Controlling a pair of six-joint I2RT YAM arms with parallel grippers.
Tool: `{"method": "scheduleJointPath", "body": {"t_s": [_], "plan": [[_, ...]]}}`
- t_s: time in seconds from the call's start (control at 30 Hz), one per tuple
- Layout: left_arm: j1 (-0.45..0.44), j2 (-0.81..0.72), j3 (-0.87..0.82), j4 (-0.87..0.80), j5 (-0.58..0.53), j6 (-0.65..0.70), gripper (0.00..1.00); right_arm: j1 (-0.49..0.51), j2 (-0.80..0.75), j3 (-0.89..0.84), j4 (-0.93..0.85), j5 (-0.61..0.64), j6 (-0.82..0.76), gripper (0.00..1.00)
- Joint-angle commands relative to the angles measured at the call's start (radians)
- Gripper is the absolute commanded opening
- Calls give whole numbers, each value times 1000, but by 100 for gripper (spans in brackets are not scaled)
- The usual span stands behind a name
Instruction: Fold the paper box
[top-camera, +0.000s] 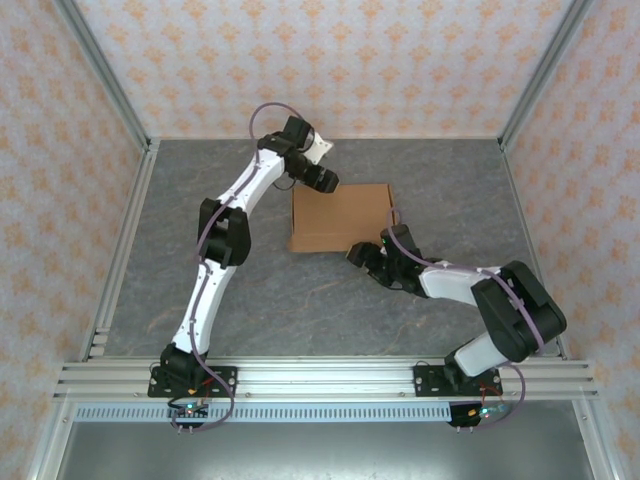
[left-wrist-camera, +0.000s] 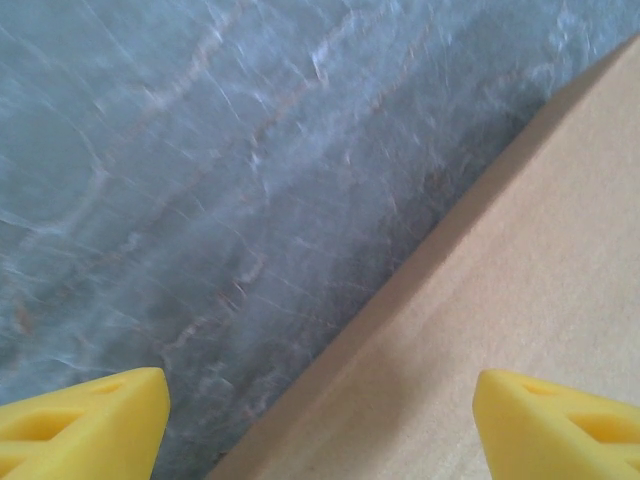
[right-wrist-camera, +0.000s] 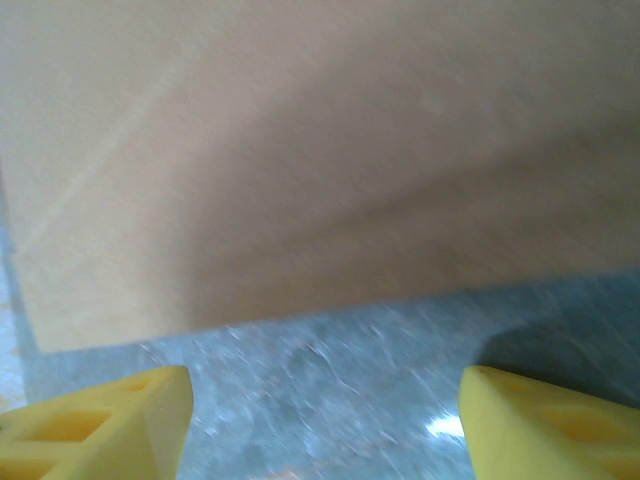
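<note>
**Yellow fingers (left-wrist-camera: 90, 425) wide apart at two edges of the paper box (top-camera: 340, 215)**

Nearest to us in the left wrist view are the two yellow fingertips of the left gripper (left-wrist-camera: 320, 385). They sit low in the picture at either side, spread wide, and we see nothing pinched between them. Beyond the gap a straight edge of the brown cardboard runs on a slant. The box lies to the lower right of it and the grey marbled table (left-wrist-camera: 200, 150) to the upper left.

We see much the same in the right wrist view. The right gripper (right-wrist-camera: 323, 380) has its fingers well apart and nothing between them. A strip of bare table lies just ahead of the tips, and past it the cardboard rises across the upper part of the picture, blurred, with a faint crease running across it.

From the top camera we see the box as a plain brown rectangle. It lies on the table (top-camera: 300, 300) a little beyond the middle, between the two arms. The left gripper (top-camera: 322, 180) is at the box's far left corner, with its arm reaching well forward from the base. The right gripper (top-camera: 362, 255) is at the near edge, toward the right corner, with its arm bent low. We cannot tell whether either gripper touches the cardboard. The aluminium rail (top-camera: 320, 378) that carries both bases runs along the near edge.
</note>
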Motion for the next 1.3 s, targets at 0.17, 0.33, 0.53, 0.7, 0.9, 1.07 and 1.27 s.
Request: {"method": "scheduleJointPath", "body": {"t_s": [0.17,0.33,0.53,0.7,0.9,1.07,1.27], "plan": [[33,19,53,-156,132,39,81,0,37,4,210,98,65,63],[42,20,18,-213,193,31,74,-32,50,-30,318,125,105,50],[45,-30,-96,-206,231,18,68,-64,48,-42,376,145,124,39],[49,-52,-150,-226,264,25,65,-78,74,-59,477,152,144,29],[55,-89,-261,-200,298,37,63,-81,187,-75,688,127,223,20],[55,-90,-300,-197,279,50,61,-84,259,-88,778,120,270,18],[57,-93,-334,-187,225,46,60,-95,201,-105,705,126,227,29]]}}
